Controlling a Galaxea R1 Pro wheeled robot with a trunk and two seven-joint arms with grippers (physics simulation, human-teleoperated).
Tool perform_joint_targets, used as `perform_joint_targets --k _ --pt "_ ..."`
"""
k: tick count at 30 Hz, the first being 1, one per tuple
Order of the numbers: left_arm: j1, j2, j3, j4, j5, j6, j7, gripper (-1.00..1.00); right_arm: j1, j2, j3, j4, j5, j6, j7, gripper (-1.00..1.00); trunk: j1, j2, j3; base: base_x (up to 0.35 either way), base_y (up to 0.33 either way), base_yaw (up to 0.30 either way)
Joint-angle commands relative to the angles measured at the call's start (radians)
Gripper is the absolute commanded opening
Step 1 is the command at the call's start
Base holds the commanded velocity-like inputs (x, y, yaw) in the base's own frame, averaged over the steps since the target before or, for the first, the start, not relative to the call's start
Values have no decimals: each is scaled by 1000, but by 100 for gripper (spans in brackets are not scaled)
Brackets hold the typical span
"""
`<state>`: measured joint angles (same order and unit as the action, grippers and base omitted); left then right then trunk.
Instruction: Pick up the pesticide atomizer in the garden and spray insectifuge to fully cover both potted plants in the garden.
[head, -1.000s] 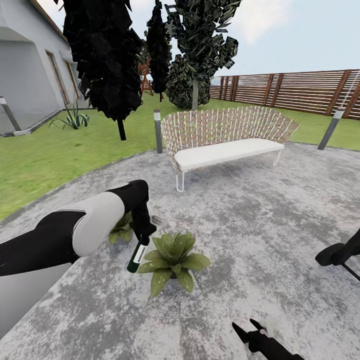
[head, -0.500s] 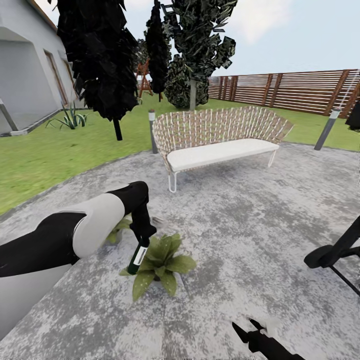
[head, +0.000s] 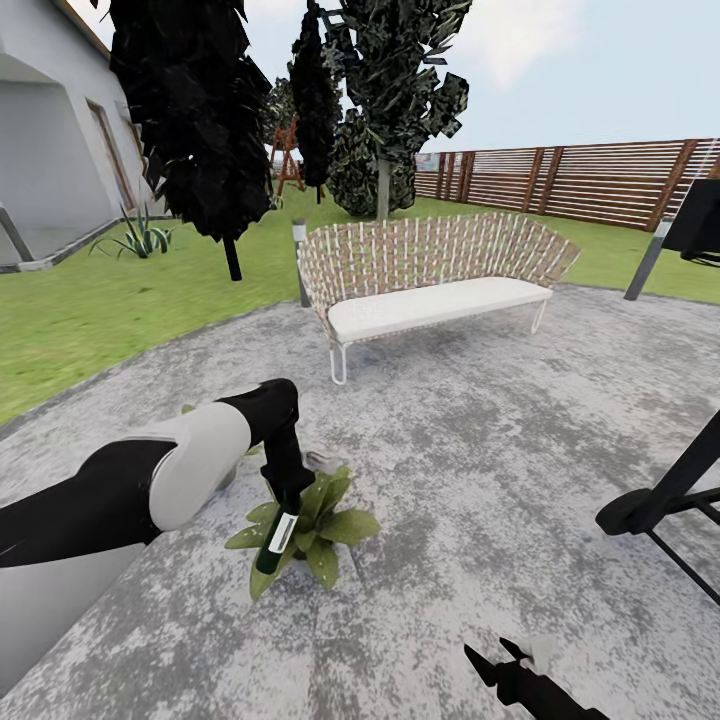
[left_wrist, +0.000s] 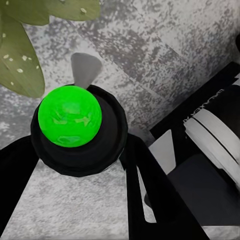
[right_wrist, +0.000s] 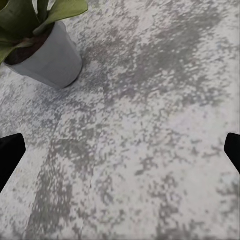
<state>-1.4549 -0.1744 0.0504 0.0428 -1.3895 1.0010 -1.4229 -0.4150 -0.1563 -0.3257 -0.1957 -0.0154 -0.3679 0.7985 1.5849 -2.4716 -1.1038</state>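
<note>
My left gripper (head: 287, 497) is shut on the pesticide atomizer (head: 274, 537), a slim dark-green bottle with a white label that hangs tilted downward over one potted plant (head: 318, 522). In the left wrist view the atomizer (left_wrist: 75, 131) shows end-on with a bright green tip, between the black fingers (left_wrist: 145, 185), with leaves (left_wrist: 22, 60) close by. My left arm hides most of the second potted plant (head: 188, 409). My right gripper (head: 505, 665) is open low over the paving. The right wrist view has a grey pot (right_wrist: 50, 60) with green leaves ahead of the open right gripper (right_wrist: 120, 152).
A wicker bench (head: 430, 285) with a white cushion stands across the round grey paving (head: 480, 430). Grey bollard lamps (head: 299, 262) (head: 645, 262) flank it. A black grill stand (head: 655, 505) is at the right. Lawn, dark trees, a house wall and a slat fence (head: 580, 185) lie beyond.
The whole view has shifted, so the camera moved. The plant now lies directly under the atomizer, whose tip overlaps its leaves. My left arm sits slightly lower.
</note>
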Motion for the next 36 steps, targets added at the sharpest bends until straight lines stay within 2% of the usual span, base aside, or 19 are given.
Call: perform_joint_targets --k 1,13,20,28,36 --pt "-1 0 5 1 -10 11 -7 -100 -1 0 -3 1 -1 -2 5 100 0 0 -1 0 0 0" --pt "-11 0 0 -1 -15 11 -7 -100 -1 -1 -3 1 -1 0 -22 100 0 0 -1 0 0 0" --pt "-3 0 2 -1 -57 11 -7 -100 -1 -2 -3 1 -1 0 -25 100 0 0 -1 0 0 0" --pt "-5 0 5 -3 -57 14 -7 -100 -1 -2 -3 1 -1 -1 -25 100 0 0 -1 6 -8 52" --pt "-5 0 5 -3 -56 14 -7 -100 -1 -2 -4 1 -1 -1 -25 100 0 0 -1 99 -212 180"
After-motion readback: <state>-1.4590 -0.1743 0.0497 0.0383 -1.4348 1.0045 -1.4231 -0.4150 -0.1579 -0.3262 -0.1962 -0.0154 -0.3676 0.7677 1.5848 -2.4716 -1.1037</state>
